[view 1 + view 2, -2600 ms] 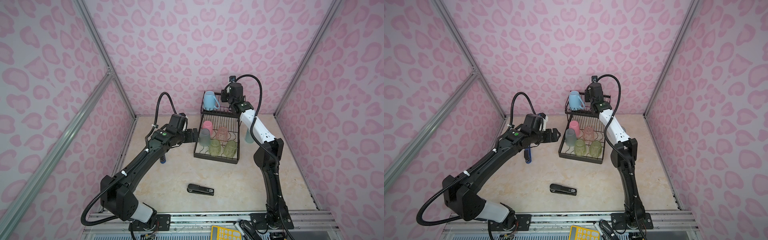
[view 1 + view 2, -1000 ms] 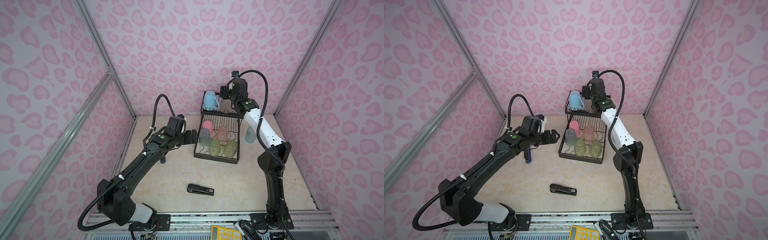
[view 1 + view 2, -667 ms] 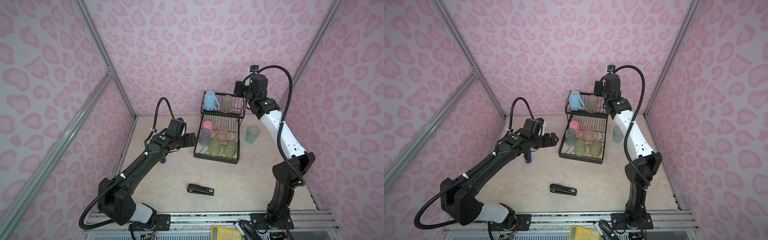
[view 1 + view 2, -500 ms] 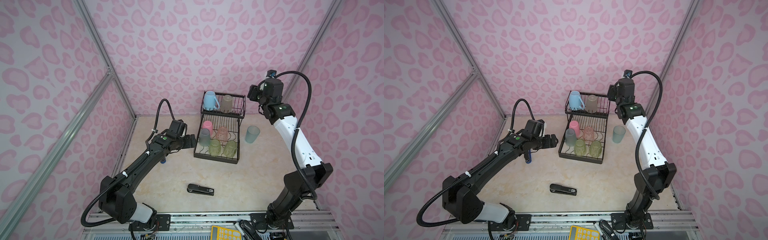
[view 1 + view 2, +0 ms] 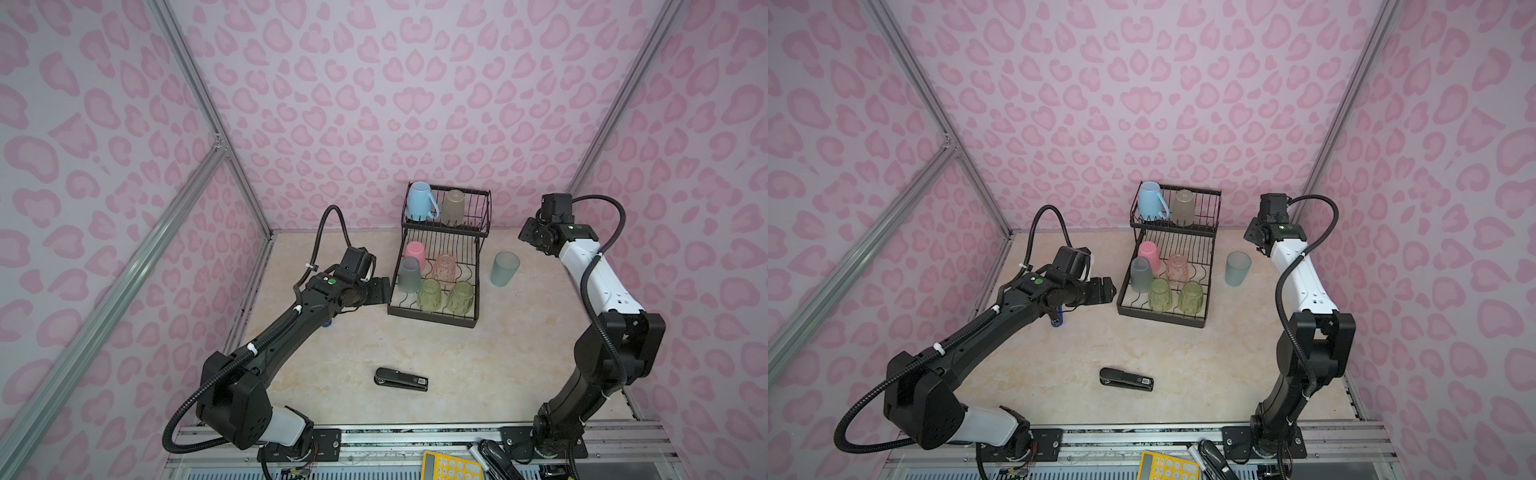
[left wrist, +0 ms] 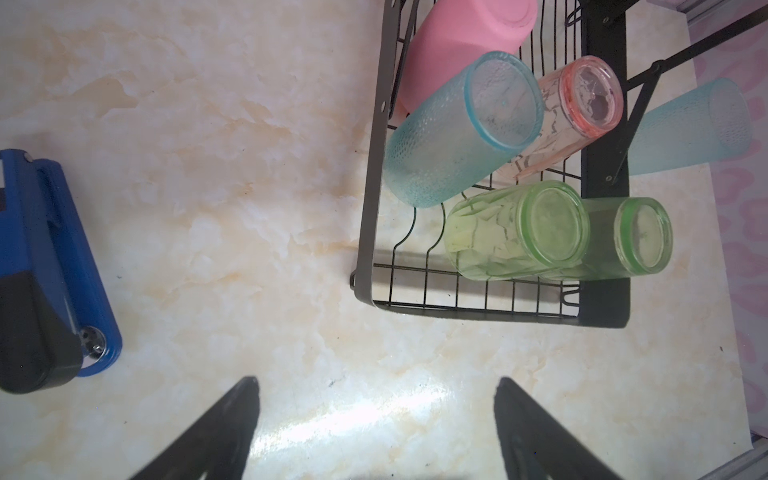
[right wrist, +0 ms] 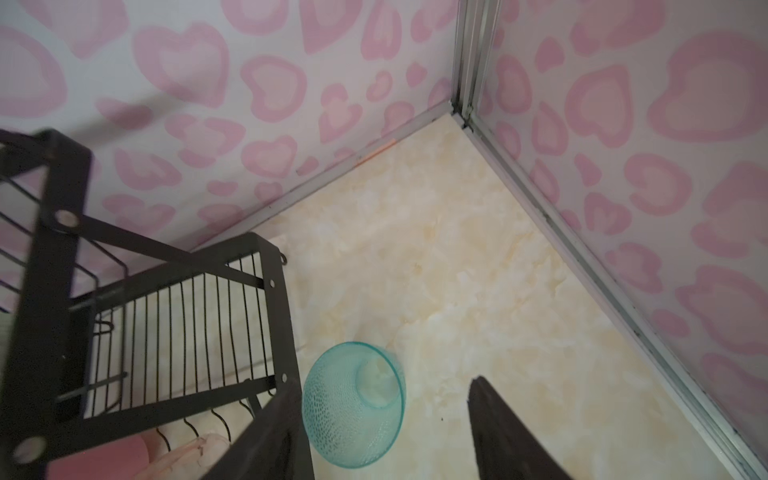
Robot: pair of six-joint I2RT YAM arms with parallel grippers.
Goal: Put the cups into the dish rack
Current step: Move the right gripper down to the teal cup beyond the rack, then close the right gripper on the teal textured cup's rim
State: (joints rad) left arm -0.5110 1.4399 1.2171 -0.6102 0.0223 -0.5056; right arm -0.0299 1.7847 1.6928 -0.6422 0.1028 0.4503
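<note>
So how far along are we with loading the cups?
Seven are in the dish rack: the blue mug and a tan tumbler on the upper shelf, five on the lower tray. Nothing is in hand: left pincer and right pincer both open, empty. Left: the frosted tumbler standing on the table beside the rack.

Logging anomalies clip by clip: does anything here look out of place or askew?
One frosted blue cup stands mouth-up on the table, right of the dish rack, while the other seven are inside it. A black stapler and a blue stapler lie on the table. Nothing looks spilled.
</note>
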